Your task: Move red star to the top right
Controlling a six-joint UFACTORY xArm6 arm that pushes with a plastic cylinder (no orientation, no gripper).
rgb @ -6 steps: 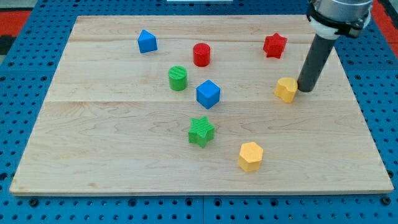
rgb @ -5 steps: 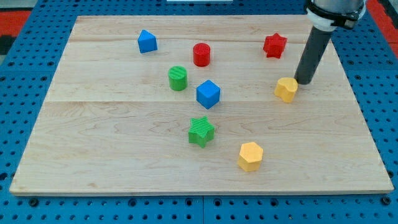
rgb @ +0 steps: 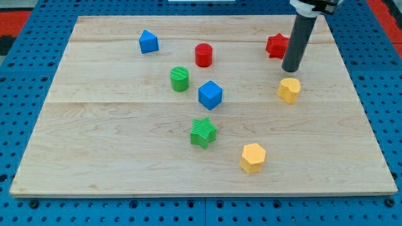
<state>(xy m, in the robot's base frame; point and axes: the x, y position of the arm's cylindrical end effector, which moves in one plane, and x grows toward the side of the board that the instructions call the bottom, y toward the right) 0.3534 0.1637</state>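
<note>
Eight blocks: two red, a star (rgb: 276, 45) that my rod partly hides and a cylinder (rgb: 203, 54); two blue (rgb: 148, 41) (rgb: 210, 95); two green (rgb: 179, 79) (rgb: 203, 132); two yellow (rgb: 289, 90) (rgb: 253, 157), shapes unclear.

a pale wooden board (rgb: 125, 144) made of joined planks lies flat on a blue pegboard surface (rgb: 19, 207) dotted with rows of small holes. red patches (rgb: 12, 22) show at the view's top corners. the light is even and soft, with faint shadows.
</note>
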